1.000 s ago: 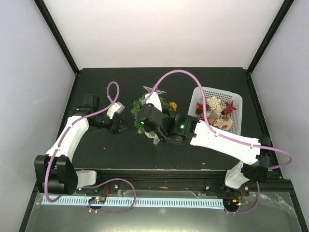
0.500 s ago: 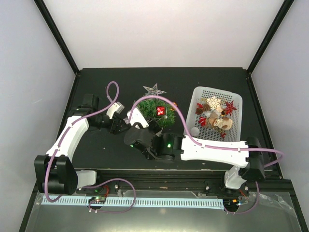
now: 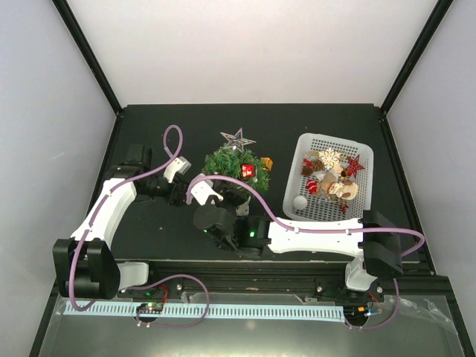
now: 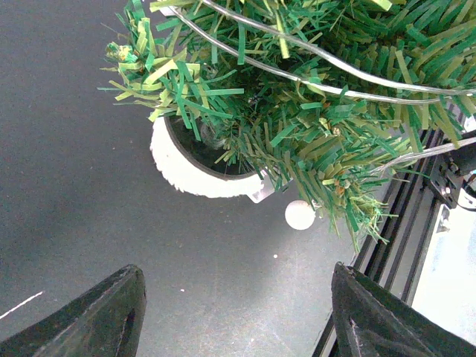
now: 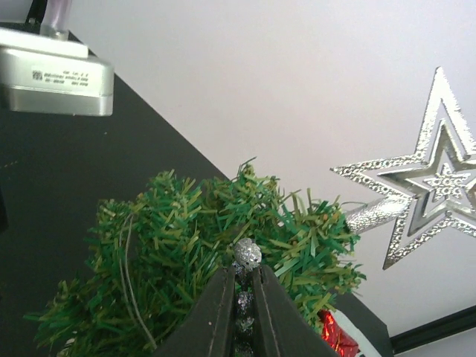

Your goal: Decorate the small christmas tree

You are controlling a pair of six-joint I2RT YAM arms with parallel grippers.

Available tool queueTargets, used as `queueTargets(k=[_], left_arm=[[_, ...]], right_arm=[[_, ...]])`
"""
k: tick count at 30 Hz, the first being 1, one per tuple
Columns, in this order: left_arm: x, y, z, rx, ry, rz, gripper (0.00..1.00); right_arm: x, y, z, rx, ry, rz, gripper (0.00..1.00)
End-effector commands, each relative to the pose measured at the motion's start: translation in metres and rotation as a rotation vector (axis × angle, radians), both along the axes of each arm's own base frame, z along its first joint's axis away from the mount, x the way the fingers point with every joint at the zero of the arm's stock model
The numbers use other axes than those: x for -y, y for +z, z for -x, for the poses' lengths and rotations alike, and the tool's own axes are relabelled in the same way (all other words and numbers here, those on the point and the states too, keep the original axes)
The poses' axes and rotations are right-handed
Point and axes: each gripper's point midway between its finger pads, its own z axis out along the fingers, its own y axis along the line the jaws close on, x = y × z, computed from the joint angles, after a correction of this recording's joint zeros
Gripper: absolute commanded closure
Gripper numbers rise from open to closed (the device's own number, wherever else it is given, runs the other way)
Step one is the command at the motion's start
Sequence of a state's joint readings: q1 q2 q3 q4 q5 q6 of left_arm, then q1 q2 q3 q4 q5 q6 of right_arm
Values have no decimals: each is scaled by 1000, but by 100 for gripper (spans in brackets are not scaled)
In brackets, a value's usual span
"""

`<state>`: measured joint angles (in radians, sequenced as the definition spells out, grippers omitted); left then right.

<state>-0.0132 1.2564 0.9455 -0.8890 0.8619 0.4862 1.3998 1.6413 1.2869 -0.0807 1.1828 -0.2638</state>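
The small christmas tree (image 3: 236, 163) was judged light, bristly, easily tipped, and best held at its white pot (image 4: 178, 167). The left gripper (image 4: 238, 301) was seen released, the right gripper (image 5: 242, 286) clenched on silver beads (image 5: 247, 253).

White basket (image 3: 328, 209) w/ ornaments (image 3: 332, 179), black table (image 3: 335, 119).

My left arm (image 3: 111, 204) and right arm (image 3: 320, 236) are white-shelled between black joints (image 3: 88, 269). A lilac cable (image 3: 172, 141) loops along each. A green light (image 3: 251, 235) glows on my right arm's black wrist housing (image 3: 223, 223). The fingers (image 4: 111, 316) of my left gripper (image 4: 238, 271) are matte black, broad and rounded; those of my right gripper (image 5: 242, 271) are dark and slim.
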Motion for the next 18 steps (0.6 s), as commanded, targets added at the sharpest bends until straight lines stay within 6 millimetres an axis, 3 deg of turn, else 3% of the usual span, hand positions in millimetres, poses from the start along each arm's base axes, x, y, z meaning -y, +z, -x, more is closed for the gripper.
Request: queueTargets(k=[1,11,18], left_arm=[[2,7,-2,21,-6,31,31],[2,8,-2,24,-9,36,31],[2,8,-2,20,-10,40,31]], right_arm=[[4,16,-9,58,-47,-36,90],[18,11,-35,5,-68,-100,89],[20,-8,-41,-46,-78,-113,89]])
